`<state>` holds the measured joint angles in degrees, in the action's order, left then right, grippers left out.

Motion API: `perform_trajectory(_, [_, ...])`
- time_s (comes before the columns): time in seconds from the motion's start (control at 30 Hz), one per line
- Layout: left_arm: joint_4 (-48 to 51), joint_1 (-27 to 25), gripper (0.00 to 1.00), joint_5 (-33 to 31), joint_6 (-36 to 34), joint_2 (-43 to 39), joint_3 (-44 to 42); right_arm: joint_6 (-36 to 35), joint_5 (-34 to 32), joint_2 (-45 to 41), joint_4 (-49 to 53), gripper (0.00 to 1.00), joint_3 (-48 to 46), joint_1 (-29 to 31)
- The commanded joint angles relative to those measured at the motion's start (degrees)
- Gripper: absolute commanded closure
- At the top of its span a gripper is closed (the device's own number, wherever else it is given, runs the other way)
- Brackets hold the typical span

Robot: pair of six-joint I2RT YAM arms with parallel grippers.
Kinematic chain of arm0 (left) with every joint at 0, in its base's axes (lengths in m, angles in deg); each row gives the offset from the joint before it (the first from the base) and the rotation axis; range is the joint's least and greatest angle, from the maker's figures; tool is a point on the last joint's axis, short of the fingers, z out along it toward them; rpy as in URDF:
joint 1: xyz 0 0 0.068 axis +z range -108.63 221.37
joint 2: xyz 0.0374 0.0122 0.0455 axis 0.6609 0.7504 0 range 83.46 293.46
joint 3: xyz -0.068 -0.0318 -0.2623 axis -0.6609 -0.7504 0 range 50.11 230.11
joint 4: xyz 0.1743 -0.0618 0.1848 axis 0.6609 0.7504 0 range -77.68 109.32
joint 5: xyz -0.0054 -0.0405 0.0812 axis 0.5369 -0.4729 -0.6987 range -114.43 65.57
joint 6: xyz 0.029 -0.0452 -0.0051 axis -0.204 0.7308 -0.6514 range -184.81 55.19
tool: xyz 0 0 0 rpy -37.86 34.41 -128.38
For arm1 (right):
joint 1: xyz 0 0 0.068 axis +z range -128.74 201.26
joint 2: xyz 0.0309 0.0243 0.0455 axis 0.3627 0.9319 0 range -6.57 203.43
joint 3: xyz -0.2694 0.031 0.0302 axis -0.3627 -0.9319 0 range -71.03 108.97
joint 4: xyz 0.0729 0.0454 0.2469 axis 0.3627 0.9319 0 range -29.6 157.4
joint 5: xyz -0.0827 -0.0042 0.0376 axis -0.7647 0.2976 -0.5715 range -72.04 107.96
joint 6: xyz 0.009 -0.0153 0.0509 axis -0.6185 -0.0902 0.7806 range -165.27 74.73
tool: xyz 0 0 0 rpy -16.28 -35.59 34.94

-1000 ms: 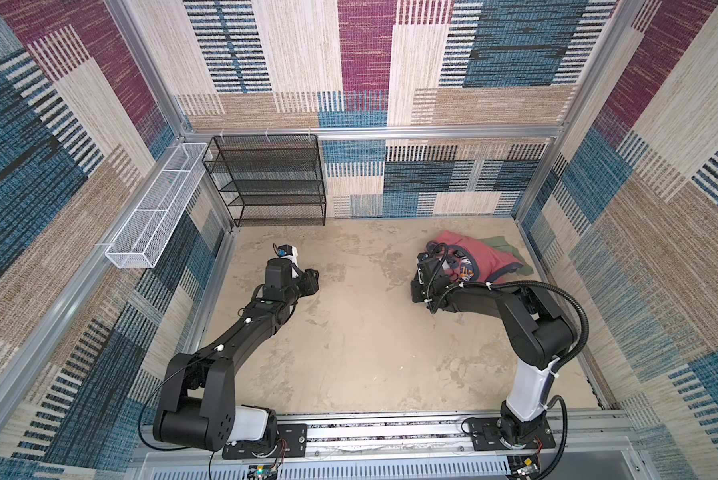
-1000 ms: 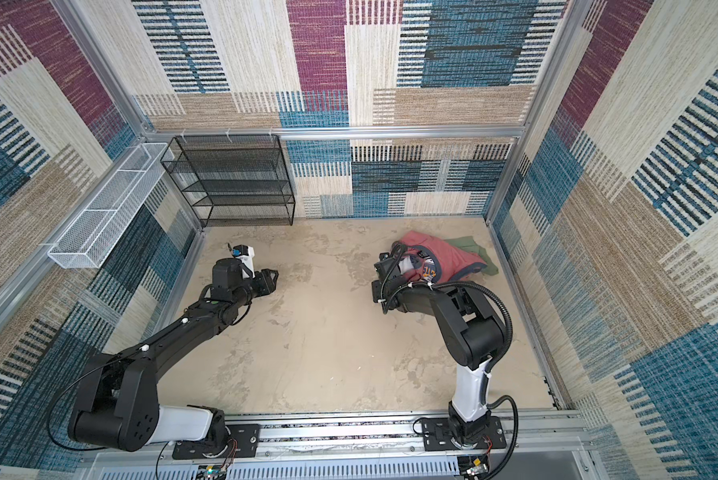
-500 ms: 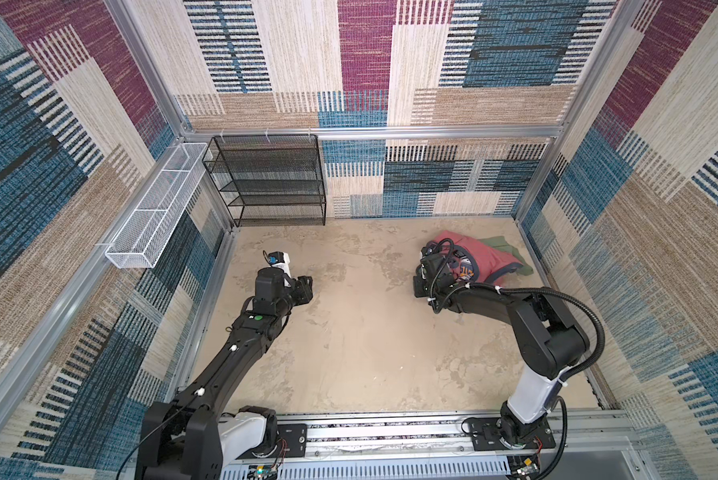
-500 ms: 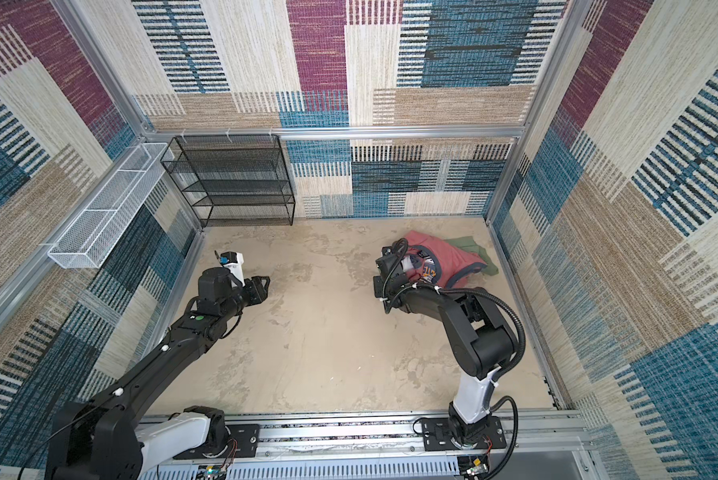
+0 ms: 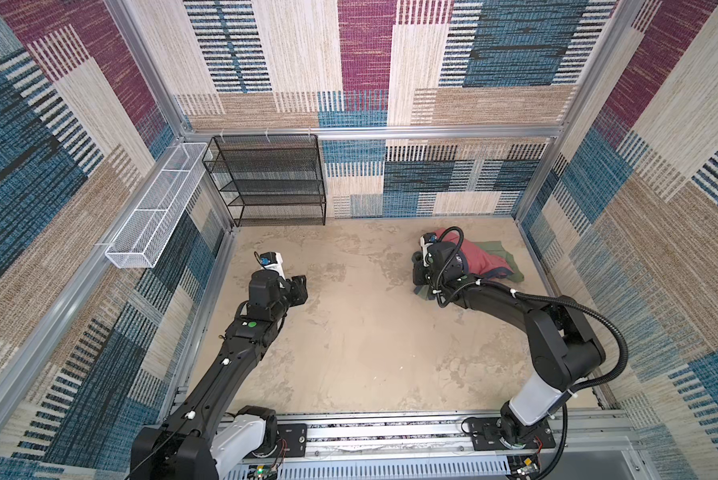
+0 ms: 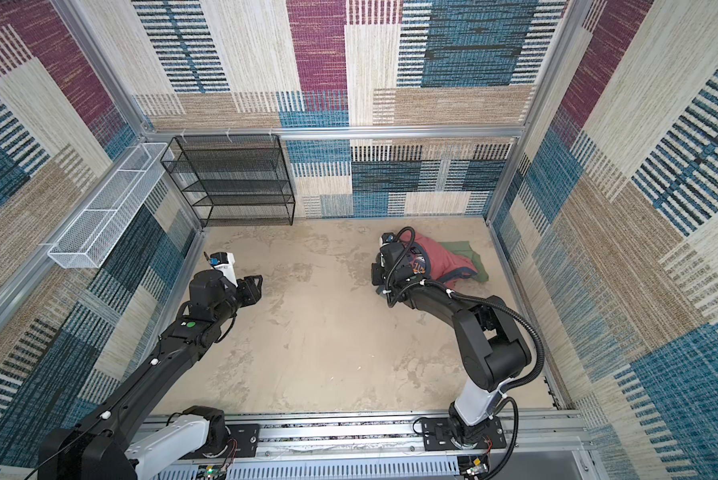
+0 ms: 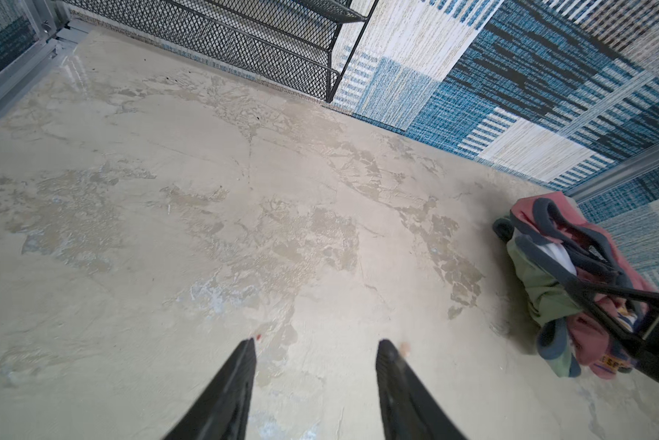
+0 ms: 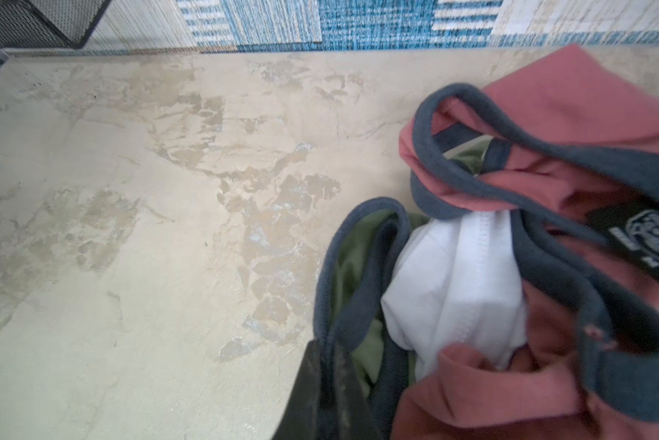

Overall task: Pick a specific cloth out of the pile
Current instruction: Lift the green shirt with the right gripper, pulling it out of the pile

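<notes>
The pile (image 5: 484,259) lies at the back right of the floor, with a salmon-red garment (image 8: 572,95) on top and a white one (image 8: 450,282) under it. The cloth (image 8: 352,259) is olive-green with grey-blue trim, and it sticks out of the pile's far side (image 5: 500,249) (image 6: 459,249). My right gripper (image 8: 326,356) is shut on the cloth's grey-blue trim at the pile's left edge (image 5: 418,270). My left gripper (image 7: 314,346) is open and holds nothing. It hangs over bare floor at the left (image 5: 301,286) (image 6: 255,286), far from the pile (image 7: 572,282).
A black mesh rack (image 5: 270,178) stands against the back wall at the left. A white wire basket (image 5: 154,208) hangs on the left wall. The right wall and the back wall run close by the pile. The arms' rail (image 5: 390,432) crosses the front.
My right gripper has shut on the cloth's trim at the pile's edge. My left arm has drawn back a little toward the front left, its gripper still open.
</notes>
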<state>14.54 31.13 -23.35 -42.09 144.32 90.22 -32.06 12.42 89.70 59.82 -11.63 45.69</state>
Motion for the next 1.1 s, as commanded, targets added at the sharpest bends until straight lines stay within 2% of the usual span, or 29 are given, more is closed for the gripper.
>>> perform_trajectory(0.0, [1.2,0.0,0.46,1.6,-0.7,0.3,0.4,1.2,2.7,-1.4,-2.7,1.0,0.0,-1.1])
perform_trajectory(0.67, [1.2,0.0,0.46,3.0,-0.4,0.0,0.1,3.7,12.3,-7.0,-3.0,1.0,0.3,-7.3])
perform_trajectory(1.07, [0.9,0.0,0.46,2.9,-0.2,0.2,0.8,3.2,14.3,-11.2,-1.0,1.0,2.2,-9.7])
